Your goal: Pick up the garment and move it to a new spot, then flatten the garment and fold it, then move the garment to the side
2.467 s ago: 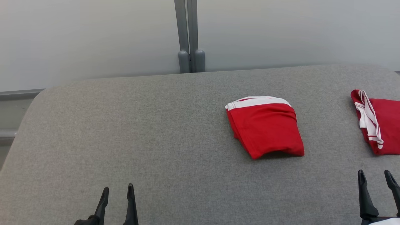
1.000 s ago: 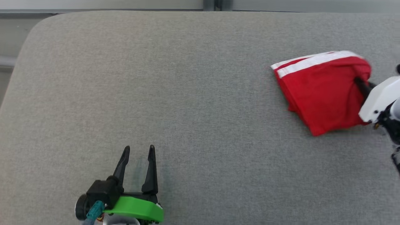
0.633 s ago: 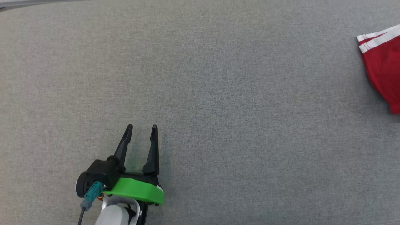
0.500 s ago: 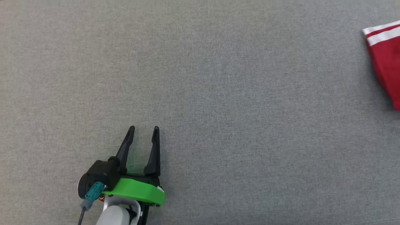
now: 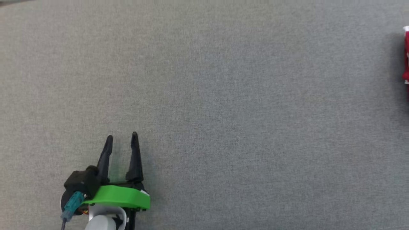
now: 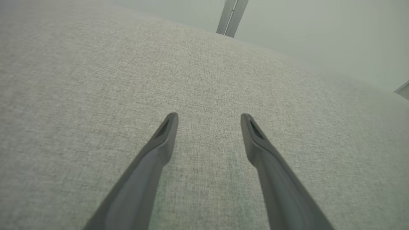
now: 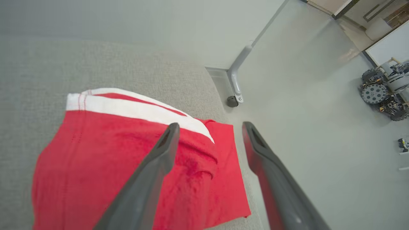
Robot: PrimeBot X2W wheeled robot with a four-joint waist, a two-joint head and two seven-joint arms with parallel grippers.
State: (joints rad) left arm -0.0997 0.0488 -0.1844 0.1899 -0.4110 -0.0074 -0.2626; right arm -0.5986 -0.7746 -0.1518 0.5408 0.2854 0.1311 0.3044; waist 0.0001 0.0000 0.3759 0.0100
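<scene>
1. The left pincer (image 5: 121,136) hovers low over the grey woven-fabric bench (image 5: 223,95) at the lower left of the head view. Its two dark fingers are spread apart with nothing between them.
2. A bright green plastic collar (image 5: 118,196) sits behind those fingers.
3. In the left wrist view the same pincer (image 6: 209,116) points across bare bench cloth (image 6: 64,80) towards a grey metal post (image 6: 231,16).
4. The folded red fabric garment with a white band (image 7: 96,153) lies flat on the bench near its right edge; in the head view only a red sliver (image 5: 405,54) shows at the right border.
5. The right pincer (image 7: 211,125) is spread wide and grips nothing. One finger crosses the garment and the other crosses the pale floor (image 7: 303,80); whether it touches the cloth cannot be told.
</scene>
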